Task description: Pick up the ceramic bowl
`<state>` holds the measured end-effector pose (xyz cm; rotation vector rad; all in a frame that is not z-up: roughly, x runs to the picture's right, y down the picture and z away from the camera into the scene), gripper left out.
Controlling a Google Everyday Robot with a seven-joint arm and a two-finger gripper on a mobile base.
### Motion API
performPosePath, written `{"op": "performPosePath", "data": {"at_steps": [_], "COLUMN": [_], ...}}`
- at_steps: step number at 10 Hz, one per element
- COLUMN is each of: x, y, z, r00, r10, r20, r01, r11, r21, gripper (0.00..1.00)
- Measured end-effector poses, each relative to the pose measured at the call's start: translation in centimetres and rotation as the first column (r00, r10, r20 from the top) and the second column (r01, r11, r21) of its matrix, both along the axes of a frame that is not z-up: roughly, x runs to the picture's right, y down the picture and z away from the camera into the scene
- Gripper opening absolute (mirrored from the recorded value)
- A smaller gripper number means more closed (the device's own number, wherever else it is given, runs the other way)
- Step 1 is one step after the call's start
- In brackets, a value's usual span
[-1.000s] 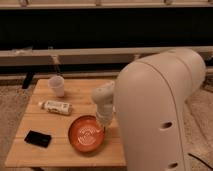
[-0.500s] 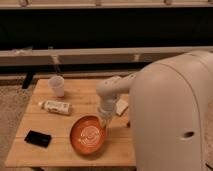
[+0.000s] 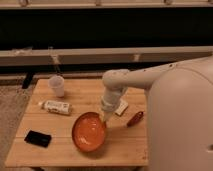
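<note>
The ceramic bowl [image 3: 89, 131] is orange and sits over the front middle of the wooden table [image 3: 55, 152]. It is tilted, with its right rim raised and a shadow under it. My gripper [image 3: 106, 119] hangs down from the white arm [image 3: 131, 78] and is shut on the bowl's upper right rim.
A white cup [image 3: 57, 85] stands at the back left. A white bottle [image 3: 56, 106] lies left of the bowl. A black phone [image 3: 38, 138] lies at the front left. A white packet [image 3: 121, 107] and a red object [image 3: 134, 118] lie right of the gripper. My white body [image 3: 182, 125] fills the right side.
The view has stayed the same. The bowl has gone from lying flat to tilted, with its right rim lifted by the gripper.
</note>
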<state>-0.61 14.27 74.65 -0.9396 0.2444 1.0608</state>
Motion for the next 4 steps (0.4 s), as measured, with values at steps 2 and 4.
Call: {"op": "performPosePath", "data": {"at_steps": [2, 4], "x": [0.2, -0.02], "y": [-1.34, -1.46], "z": [-1.1, -1.15], "r00": [0.999, 0.998], "r10": [0.001, -0.003], "r20": [0.043, 0.058], "r01": [-0.001, 0.002], "r11": [1.0, 1.0], "r21": [0.002, 0.006], "gripper": [0.0, 0.0]}}
